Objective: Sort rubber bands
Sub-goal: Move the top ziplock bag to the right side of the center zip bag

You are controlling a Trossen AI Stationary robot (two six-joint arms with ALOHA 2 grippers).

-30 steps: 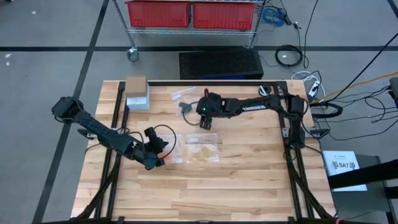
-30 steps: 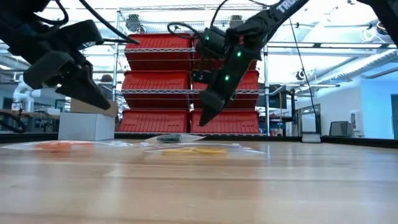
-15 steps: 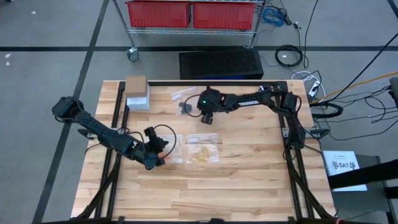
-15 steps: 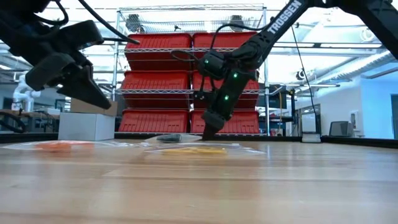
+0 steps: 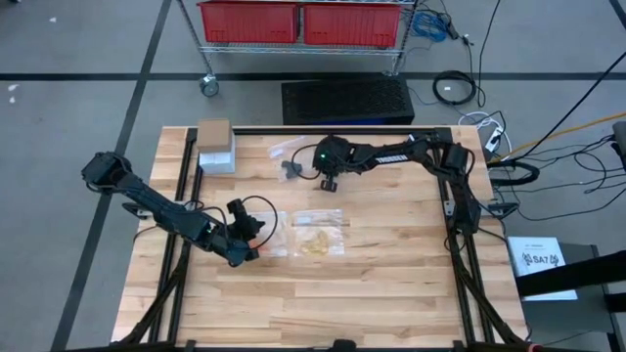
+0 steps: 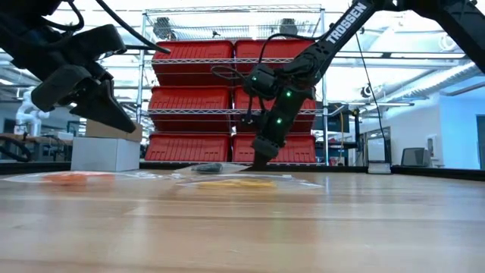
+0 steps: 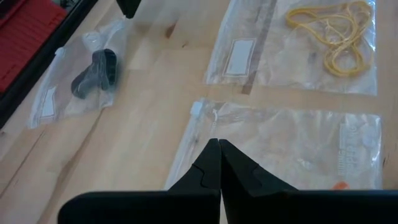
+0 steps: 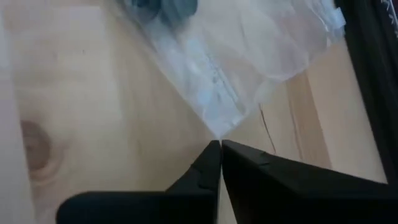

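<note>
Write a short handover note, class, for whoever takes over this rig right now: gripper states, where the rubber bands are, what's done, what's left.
Left gripper: shut, hovering above the clear plastic bag with a few orange bands.
Right gripper: shut at the corner of the clear bag holding black bands; whether it grips the bag is unclear.
Pale yellow rubber bands: inside the rightmost clear bag.
Done: the visible bands are bagged by colour.
Left: cannot tell if any loose bands remain.

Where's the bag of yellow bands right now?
High view: the bag of yellow bands lies mid-table, right of the left gripper, nearer than the right gripper.
</note>
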